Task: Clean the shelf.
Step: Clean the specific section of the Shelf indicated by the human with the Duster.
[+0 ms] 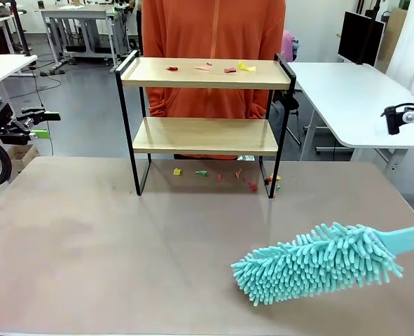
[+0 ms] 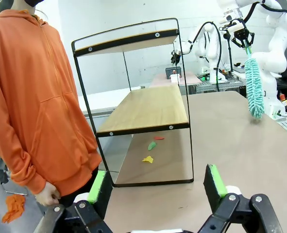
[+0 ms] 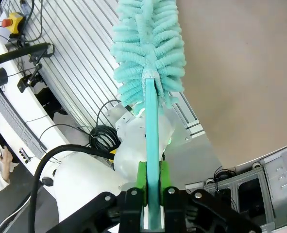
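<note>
Your left gripper (image 2: 155,188) hangs to the left of the shelf (image 1: 205,135). Its claw is spread wide, and the green pads (image 2: 98,187) have nothing between them.

The shelf stands upright on all four legs on the far half of the table (image 1: 87,245). A person (image 1: 214,28) in an orange hoodie is directly behind it. Note the top board (image 1: 207,75): small coloured paper scraps (image 1: 229,70) lie along its middle and right part. More scraps (image 1: 201,173) lie on the table beneath the shelf, several bunched by its front right leg.

A teal duster (image 1: 319,262) is front-right of the shelf and well apart from it, its fluffy head low over the table. Whether the bristles touch the surface cannot be told.

Your right gripper (image 3: 152,175) is right of the shelf, its claw pinching the duster's flat handle (image 3: 151,126) between both pads.
</note>
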`<state>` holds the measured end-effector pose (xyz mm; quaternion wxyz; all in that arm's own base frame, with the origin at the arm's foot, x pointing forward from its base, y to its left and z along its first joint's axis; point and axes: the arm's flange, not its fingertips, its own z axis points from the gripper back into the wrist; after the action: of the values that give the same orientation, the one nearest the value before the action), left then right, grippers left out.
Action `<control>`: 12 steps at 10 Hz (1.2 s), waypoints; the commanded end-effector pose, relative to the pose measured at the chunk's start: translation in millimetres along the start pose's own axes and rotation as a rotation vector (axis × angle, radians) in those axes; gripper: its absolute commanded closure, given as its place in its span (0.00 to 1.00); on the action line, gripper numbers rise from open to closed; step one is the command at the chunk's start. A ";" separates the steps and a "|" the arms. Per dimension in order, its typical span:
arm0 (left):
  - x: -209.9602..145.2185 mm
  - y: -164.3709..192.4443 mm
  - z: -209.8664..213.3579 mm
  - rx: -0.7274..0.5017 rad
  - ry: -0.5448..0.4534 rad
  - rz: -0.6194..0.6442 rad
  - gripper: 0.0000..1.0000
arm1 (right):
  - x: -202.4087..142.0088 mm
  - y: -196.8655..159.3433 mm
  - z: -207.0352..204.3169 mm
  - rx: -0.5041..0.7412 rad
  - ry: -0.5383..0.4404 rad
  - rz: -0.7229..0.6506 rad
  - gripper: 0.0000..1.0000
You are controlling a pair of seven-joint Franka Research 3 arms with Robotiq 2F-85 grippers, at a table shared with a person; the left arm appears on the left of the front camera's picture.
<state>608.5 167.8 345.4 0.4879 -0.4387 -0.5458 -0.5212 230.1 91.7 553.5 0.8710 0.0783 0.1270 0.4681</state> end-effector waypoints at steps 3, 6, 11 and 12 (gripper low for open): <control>2.5 -1.8 -2.4 -0.009 0.008 0.002 0.00 | 0.4 2.1 3.9 0.005 -0.003 0.016 0.87; 2.5 -1.8 -2.4 -0.009 0.008 0.002 0.00 | 0.4 2.1 3.9 0.005 -0.003 0.016 0.87; 2.5 -1.8 -2.4 -0.009 0.008 0.002 0.00 | 0.4 2.1 3.9 0.005 -0.003 0.016 0.87; 2.5 -1.8 -2.4 -0.009 0.008 0.002 0.00 | 0.4 2.1 3.9 0.005 -0.003 0.016 0.87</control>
<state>608.5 167.8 345.4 0.4879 -0.4387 -0.5458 -0.5212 230.1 91.7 553.5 0.8710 0.0783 0.1270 0.4681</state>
